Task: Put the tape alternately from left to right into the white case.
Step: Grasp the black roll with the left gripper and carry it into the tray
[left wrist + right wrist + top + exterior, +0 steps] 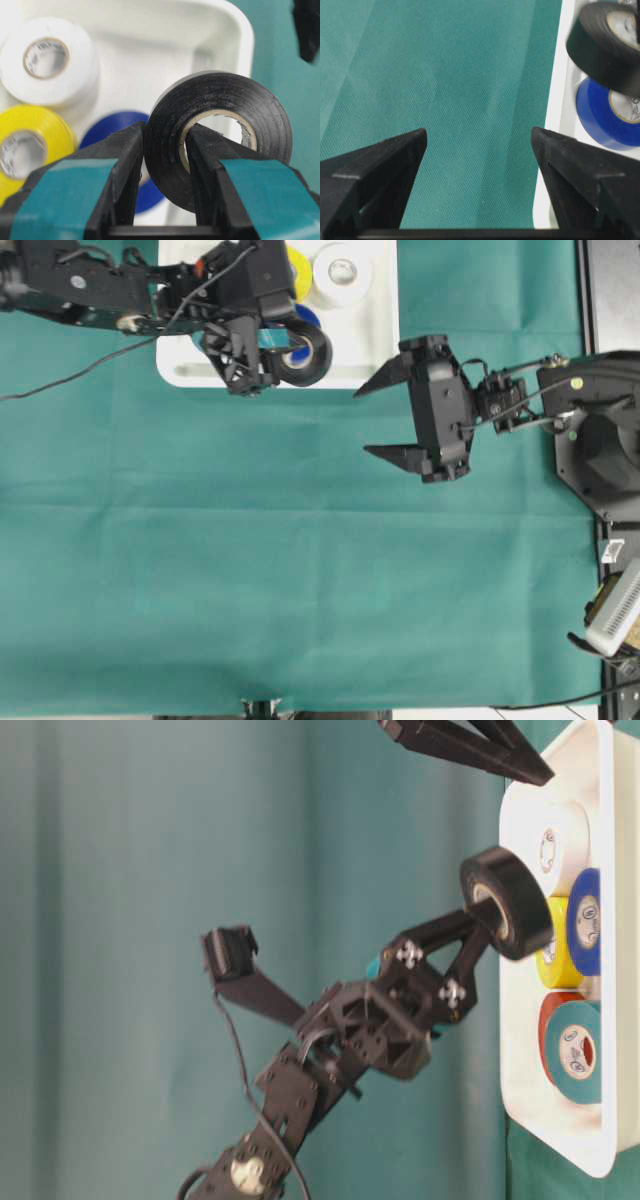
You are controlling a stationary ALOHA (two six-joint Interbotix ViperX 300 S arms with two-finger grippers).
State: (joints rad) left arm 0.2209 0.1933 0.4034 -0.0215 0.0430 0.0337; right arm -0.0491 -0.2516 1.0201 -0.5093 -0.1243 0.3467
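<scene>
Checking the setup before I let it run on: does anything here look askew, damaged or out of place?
Nothing stands out. The left gripper pinches the black tape through its wall, above the white case. White tape, yellow tape and blue tape lie flat inside. The right gripper is open over the green cloth.

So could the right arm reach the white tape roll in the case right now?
Probably yes. The right gripper is open and empty beside the white case, and the white tape roll sits uncovered at the far corner; the left gripper with the black roll is off to the side.
</scene>
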